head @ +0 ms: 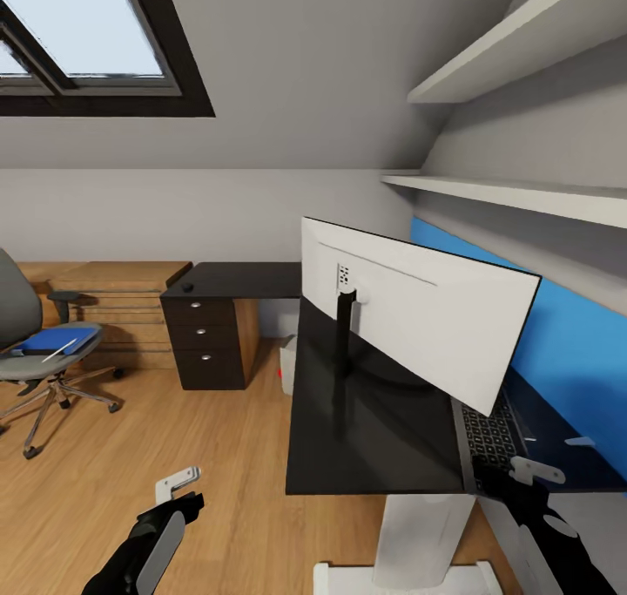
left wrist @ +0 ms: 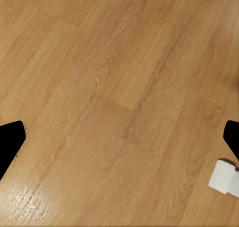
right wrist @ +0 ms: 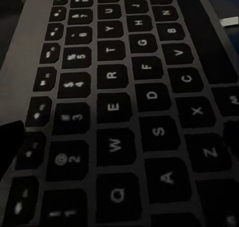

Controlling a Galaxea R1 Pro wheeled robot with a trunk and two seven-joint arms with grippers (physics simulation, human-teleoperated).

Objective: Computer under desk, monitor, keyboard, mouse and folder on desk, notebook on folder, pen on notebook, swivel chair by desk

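Here, much of the slim grey keyboard with dark keys (head: 489, 438) is hidden: in the head view the wide monitor with its white back and black stand (head: 418, 312) stands tilted in front of it, so only a short stretch of keys shows at the near end of the long desk with the glossy black top and bright blue back panel (head: 374, 429). The silver-grey tower computer (head: 287, 367) is barely visible beside the desk edge, a pale sliver with a red speck. The small rounded black mouse (head: 187, 287) is a tiny dark bump on the far wing of the desk, above the dark drawer unit (head: 207, 338). The grey padded swivel chair with a chrome base (head: 39, 351) is cut off at the left edge, well apart from the desk; the flat bright blue folder (head: 48, 342) lies on its seat with the thin white pen (head: 59, 349) across it.

The left gripper (head: 178, 489) hangs low over the wooden floor (left wrist: 119, 102), its arm bent in from below; its dark fingertips (left wrist: 11, 142) sit wide apart at the edges of the wrist view, clearly released. The right gripper (head: 531, 473) reaches over the desk's near corner, just above the keyboard's end. In its wrist view the keys fill the frame up close and dim; whether its fingers are spread or closed, I cannot tell.
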